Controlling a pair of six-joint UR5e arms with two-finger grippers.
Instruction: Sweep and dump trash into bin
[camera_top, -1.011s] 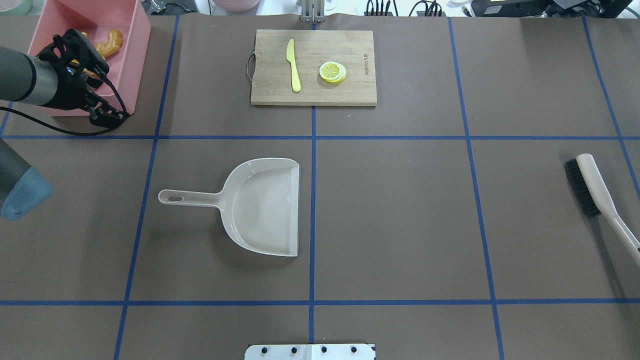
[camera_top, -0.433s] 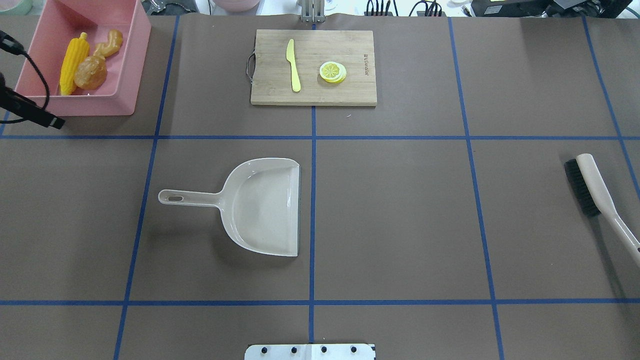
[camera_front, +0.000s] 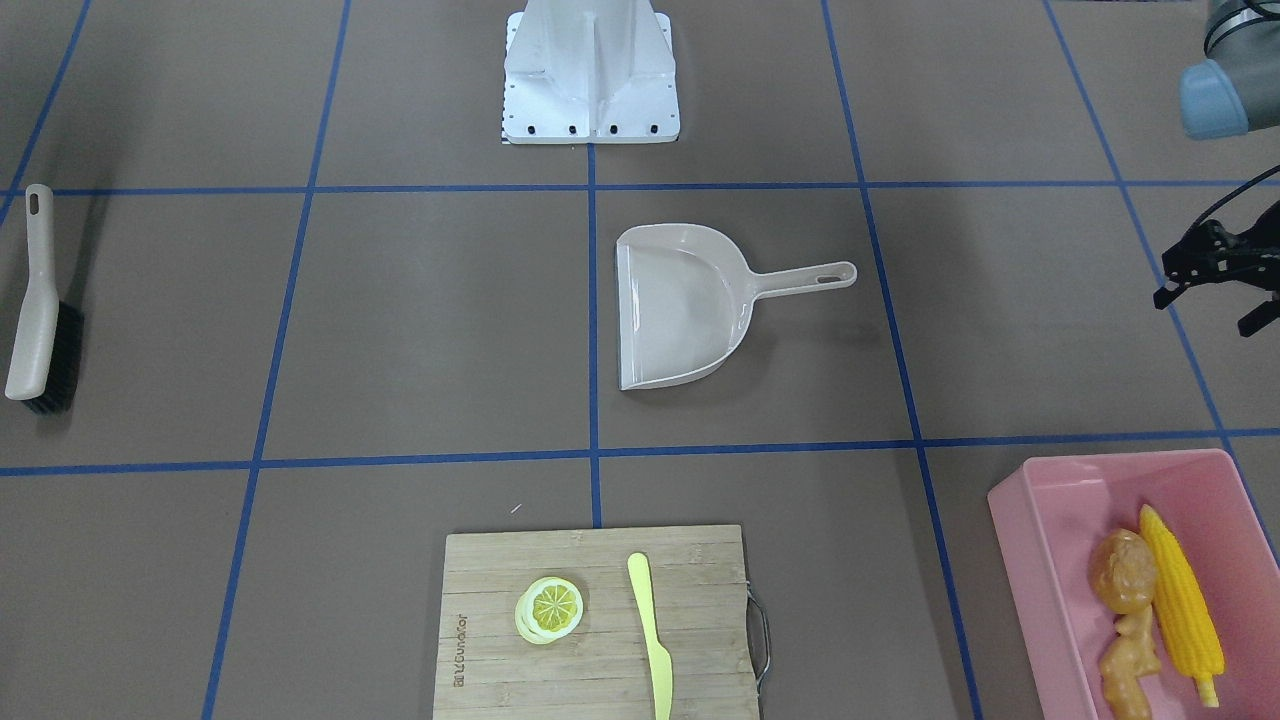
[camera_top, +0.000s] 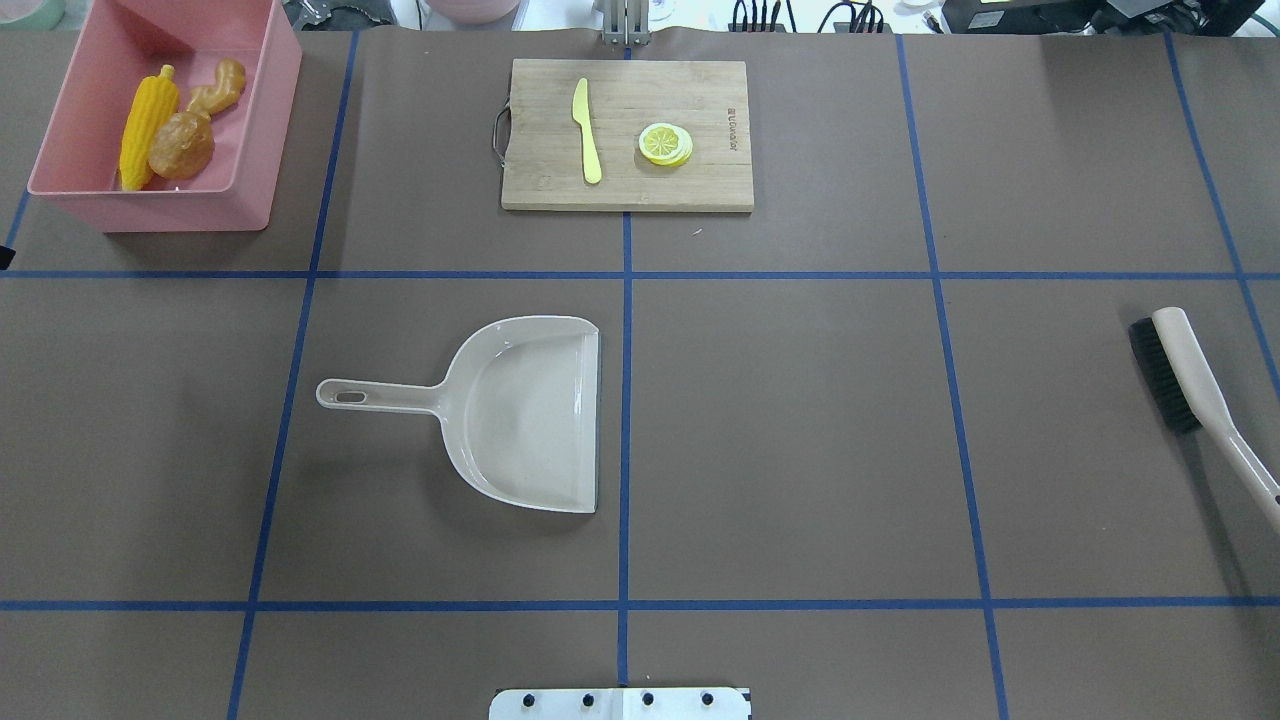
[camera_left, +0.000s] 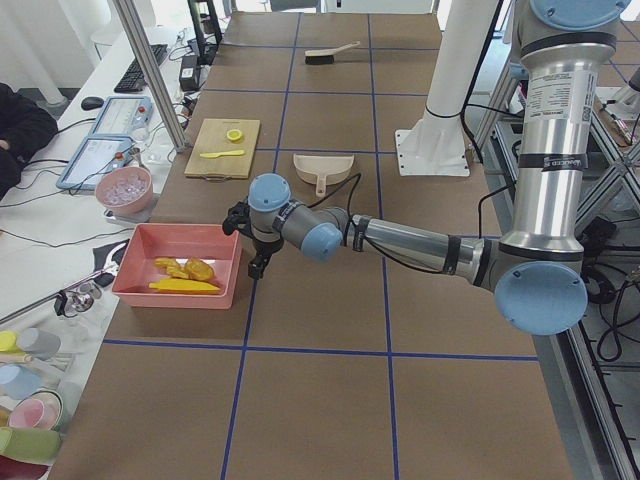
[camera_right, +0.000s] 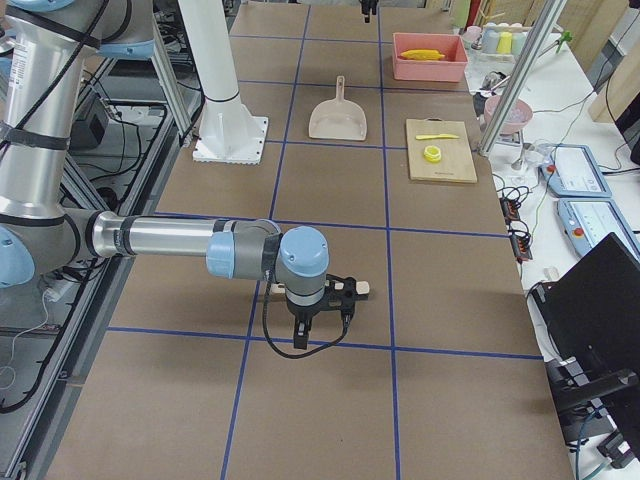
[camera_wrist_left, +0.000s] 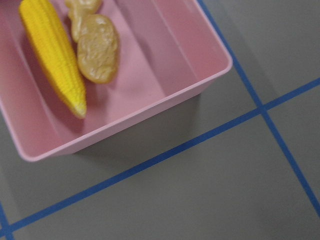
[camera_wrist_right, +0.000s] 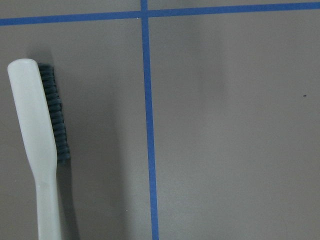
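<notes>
Trash was seen in the bin. The left gripper was held wide, empty; the right gripper was also wide open and empty. Bumping the bin was best avoided.

In the front-facing view, the large pink plastic tub runs off the lower right corner. The left gripper is cut by the right edge, but its jaws are visibly open. Overhead, the beige black-bristled brush loses its handle end at the right edge. In the exterior right view, the right gripper is open and empty.
</notes>
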